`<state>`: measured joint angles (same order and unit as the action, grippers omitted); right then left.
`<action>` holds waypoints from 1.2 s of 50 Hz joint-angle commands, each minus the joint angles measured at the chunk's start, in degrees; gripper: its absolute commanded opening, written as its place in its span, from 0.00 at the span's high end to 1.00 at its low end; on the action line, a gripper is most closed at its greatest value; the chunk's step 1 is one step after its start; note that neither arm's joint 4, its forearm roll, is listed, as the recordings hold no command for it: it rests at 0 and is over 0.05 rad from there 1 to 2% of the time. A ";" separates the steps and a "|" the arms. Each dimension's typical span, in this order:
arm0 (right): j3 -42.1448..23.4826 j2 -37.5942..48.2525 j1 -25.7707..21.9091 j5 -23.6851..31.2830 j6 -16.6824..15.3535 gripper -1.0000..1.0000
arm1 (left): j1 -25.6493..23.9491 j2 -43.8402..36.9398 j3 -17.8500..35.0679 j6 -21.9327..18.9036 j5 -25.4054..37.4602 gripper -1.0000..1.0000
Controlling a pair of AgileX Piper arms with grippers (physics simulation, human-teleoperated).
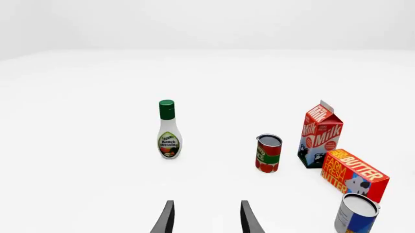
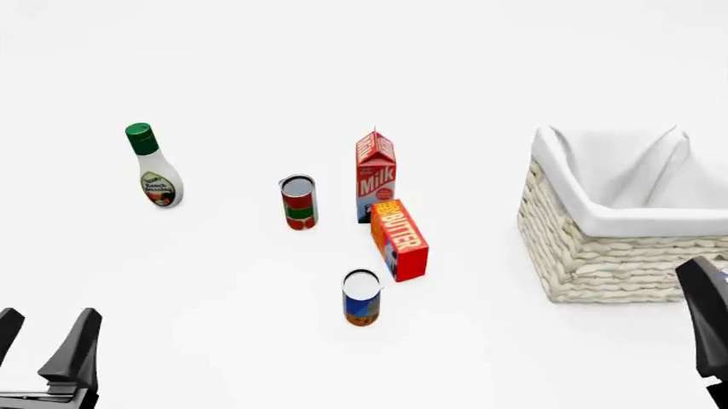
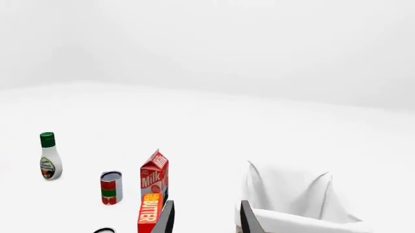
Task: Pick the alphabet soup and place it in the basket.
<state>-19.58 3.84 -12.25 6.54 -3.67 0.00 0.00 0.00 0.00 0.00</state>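
A: Where does the alphabet soup (image 2: pixel 361 297) stand?

B: Upright on the white table (image 2: pixel 228 281), nearest of the group to the arms' side, blue label above, orange-red below. The butter box (image 2: pixel 400 239) lies just behind it and slightly right, near but apparently not touching.

A: And the basket (image 2: pixel 620 256)?

B: At the table's right side, well apart from the can, white lining (image 2: pixel 615 183) folded over the rim. Nothing can be seen inside it in the front view.

A: Left gripper (image 2: pixel 43 351)?

B: Low at the near-left corner of the front view. Its fingers (image 1: pixel 167 217) stand parted with bare table between them, holding nothing. The soup can appears at the edge of the left wrist view, off to the side of the fingers.

A: Right gripper (image 3: pixel 204 217)?

B: Only a dark edge shows at the near-right of the front view. In the right wrist view its fingers are spread apart, empty, with the basket lining just beyond one of them.

A: Other items?

B: Milk carton (image 2: pixel 376 175) upright behind the butter; red-and-green can (image 2: pixel 298 203) to its left; ranch dressing bottle (image 2: pixel 152 167) further left, well apart from the rest
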 commanded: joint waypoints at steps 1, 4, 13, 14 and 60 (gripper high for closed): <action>-3.32 3.37 -4.55 -1.46 -1.46 0.00 | 0.00 0.00 0.00 0.00 0.00 0.00; -3.89 4.59 -6.12 -2.32 -1.85 0.00 | 0.00 0.00 0.00 0.00 0.00 0.00; -4.47 8.78 -10.40 -5.86 -2.72 0.00 | 0.00 0.00 0.00 0.00 0.00 0.00; -4.54 9.27 -10.84 -6.28 -2.81 0.00 | 0.00 0.00 0.00 0.00 0.00 0.00; -7.58 46.24 -28.90 -33.56 -3.95 0.00 | 0.00 0.00 0.00 0.00 0.00 0.00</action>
<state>-25.88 35.44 -36.12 -17.40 -7.69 0.00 0.00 0.00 0.00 0.00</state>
